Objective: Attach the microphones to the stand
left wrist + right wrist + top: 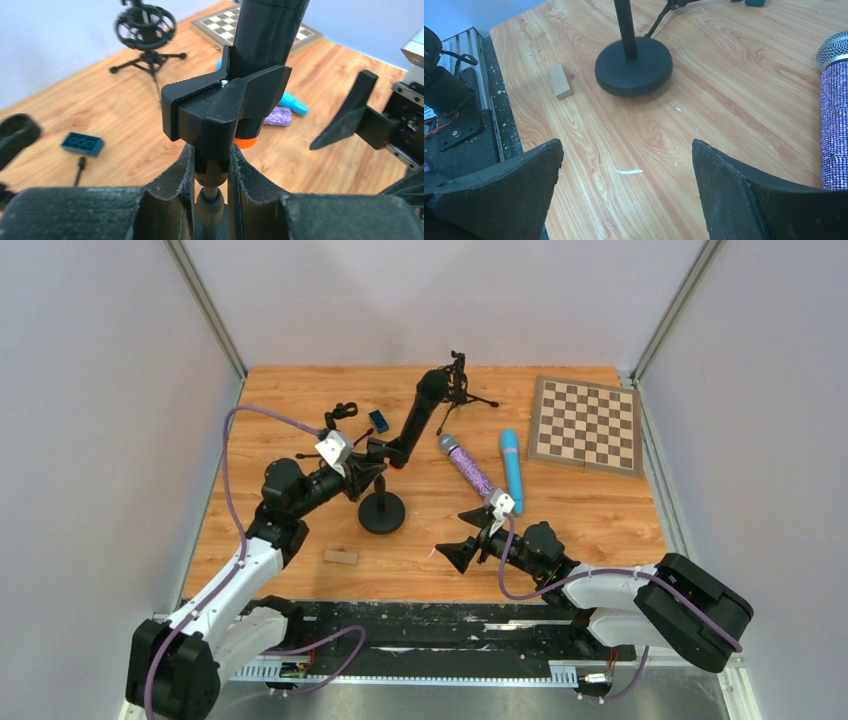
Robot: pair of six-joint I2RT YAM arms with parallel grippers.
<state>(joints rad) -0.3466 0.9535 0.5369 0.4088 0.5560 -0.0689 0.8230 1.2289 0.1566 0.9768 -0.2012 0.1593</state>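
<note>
On the wooden table (600, 530), the stand (382, 512) is clamped just under its clip (220, 107) by the left gripper (211, 170). The black microphone (270, 30) is seated in the clip. The right gripper (626, 165) is spread wide and empty. The purple microphone (467, 468) and the light blue microphone (512, 470) are laid side by side on the table.

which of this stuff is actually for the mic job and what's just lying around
For the job: black microphone, already on the round-base stand; purple glitter microphone; light blue microphone; tripod stand.
Lying about: chessboard; blue brick; wooden block.
</note>
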